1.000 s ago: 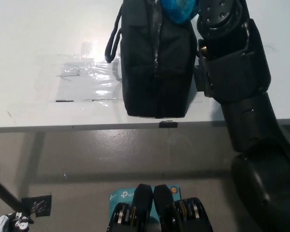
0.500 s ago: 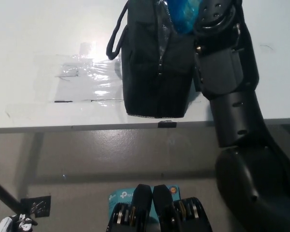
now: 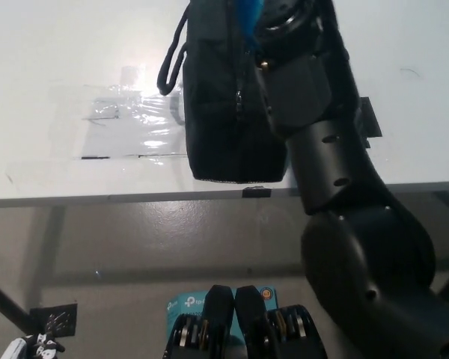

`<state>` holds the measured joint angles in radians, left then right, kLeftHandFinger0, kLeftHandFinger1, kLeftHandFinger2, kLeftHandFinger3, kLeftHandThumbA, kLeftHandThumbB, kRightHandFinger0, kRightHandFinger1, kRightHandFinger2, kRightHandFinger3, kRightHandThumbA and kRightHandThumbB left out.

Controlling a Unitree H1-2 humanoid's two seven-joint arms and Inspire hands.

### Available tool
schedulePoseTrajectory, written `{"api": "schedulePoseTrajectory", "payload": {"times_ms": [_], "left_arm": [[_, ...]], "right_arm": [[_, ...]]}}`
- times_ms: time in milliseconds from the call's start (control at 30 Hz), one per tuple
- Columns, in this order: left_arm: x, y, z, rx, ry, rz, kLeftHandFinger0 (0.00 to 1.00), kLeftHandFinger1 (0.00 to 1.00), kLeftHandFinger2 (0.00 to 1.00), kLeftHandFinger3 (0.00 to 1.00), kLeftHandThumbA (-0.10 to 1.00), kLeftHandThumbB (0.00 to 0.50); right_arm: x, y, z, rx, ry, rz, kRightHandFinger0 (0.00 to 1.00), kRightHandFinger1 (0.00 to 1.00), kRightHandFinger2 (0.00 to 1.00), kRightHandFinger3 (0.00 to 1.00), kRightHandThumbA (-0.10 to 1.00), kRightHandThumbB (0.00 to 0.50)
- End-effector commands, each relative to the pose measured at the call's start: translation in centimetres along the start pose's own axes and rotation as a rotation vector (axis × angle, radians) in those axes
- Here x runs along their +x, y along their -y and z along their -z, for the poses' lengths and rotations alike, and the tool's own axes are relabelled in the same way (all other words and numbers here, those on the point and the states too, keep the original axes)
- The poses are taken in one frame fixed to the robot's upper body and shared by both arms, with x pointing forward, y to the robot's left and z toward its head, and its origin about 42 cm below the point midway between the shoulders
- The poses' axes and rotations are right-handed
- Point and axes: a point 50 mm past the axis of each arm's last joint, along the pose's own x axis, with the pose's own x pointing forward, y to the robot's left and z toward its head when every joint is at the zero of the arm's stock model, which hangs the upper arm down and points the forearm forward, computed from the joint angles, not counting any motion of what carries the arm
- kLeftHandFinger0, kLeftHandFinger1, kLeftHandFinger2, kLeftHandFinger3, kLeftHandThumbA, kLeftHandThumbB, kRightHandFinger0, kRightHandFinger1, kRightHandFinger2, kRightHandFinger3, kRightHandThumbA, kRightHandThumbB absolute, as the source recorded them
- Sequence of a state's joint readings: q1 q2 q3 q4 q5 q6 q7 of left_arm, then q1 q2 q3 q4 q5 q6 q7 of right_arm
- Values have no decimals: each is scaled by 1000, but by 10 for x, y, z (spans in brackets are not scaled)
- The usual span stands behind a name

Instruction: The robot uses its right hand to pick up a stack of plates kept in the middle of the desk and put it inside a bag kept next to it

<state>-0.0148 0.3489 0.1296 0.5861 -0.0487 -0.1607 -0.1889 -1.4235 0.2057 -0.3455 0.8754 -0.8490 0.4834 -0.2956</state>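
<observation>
One black bag, one desk

White desk — carries a black bag; clear tape patch just left of bag.

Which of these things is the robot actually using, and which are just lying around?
In use: bag; blue plates at its top; right arm reaching over it.

Lying about: clear tape on the desk; left hand, resting low; blue box on the floor.

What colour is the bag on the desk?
Black, with a zip down its middle; the bag shows in the head view.
</observation>
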Motion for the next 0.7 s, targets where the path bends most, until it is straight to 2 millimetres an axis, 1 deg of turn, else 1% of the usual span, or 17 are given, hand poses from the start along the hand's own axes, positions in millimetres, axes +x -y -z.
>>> {"api": "schedulePoseTrajectory", "payload": {"times_ms": [0,67,100,133,267,300,333,367,400,433,467,500,533,567,600,633,667], "left_arm": [[1,-8,-9,23,23,-30,3,22,117,176,-100,500],[1,-8,-9,23,22,-30,0,20,116,176,-100,500],[0,-8,-7,31,25,-26,0,25,152,165,-100,500],[-1,-8,-6,33,24,-24,0,33,167,174,-100,500],[-1,-8,-6,34,24,-24,0,31,168,174,-100,500],[2,-7,-7,44,27,-14,0,10,158,171,-100,500],[3,-5,-7,43,28,-9,0,7,156,171,-100,500],[3,-5,-7,53,32,-8,0,1,155,170,-100,500],[3,-5,-7,67,37,-8,0,0,153,169,-100,500],[3,-5,-7,67,37,-8,0,0,151,168,-100,500],[2,-4,-5,59,39,-3,0,0,160,179,-100,500],[2,-3,-4,55,37,0,0,0,163,182,-100,500],[1,-4,-5,51,41,-2,0,0,156,170,-100,500],[2,-4,-5,50,43,-3,0,0,137,153,-100,500],[3,-3,-6,61,54,5,0,0,113,154,-100,500],[3,-3,-7,63,55,6,0,0,111,154,-100,500],[4,-4,-7,60,57,6,0,0,105,148,-100,500]], "right_arm": [[-10,18,-75,1,154,76,0,0,166,154,-100,0],[-9,18,-76,1,152,76,0,0,168,159,-100,0],[-10,11,-63,7,119,69,0,0,189,209,-100,0],[-9,5,-52,2,93,60,0,0,193,207,-100,0],[-9,5,-52,1,90,61,0,0,201,210,-100,0],[-12,-5,-33,-22,68,51,0,0,206,188,-100,0],[-14,-7,-25,-33,66,52,0,0,205,183,-100,0],[-16,-10,-21,-42,60,47,0,8,228,229,-100,16],[-18,-15,-16,-57,52,40,0,0,232,251,-100,16],[-18,-15,-15,-57,52,40,0,0,231,254,-100,10],[-21,-21,-1,-94,40,19,0,0,247,305,-100,2],[-23,-25,10,-113,29,4,0,0,242,313,-100,0],[-23,-27,17,-121,13,-1,0,0,209,316,-100,0],[-23,-29,25,-139,3,-7,0,0,123,246,-100,0],[-22,-29,31,-169,-1,-6,0,0,65,208,-100,0],[-22,-29,32,-174,-2,-6,0,0,23,173,-100,0],[-21,-31,51,-242,-2,-12,0,0,0,165,-100,53]]}}
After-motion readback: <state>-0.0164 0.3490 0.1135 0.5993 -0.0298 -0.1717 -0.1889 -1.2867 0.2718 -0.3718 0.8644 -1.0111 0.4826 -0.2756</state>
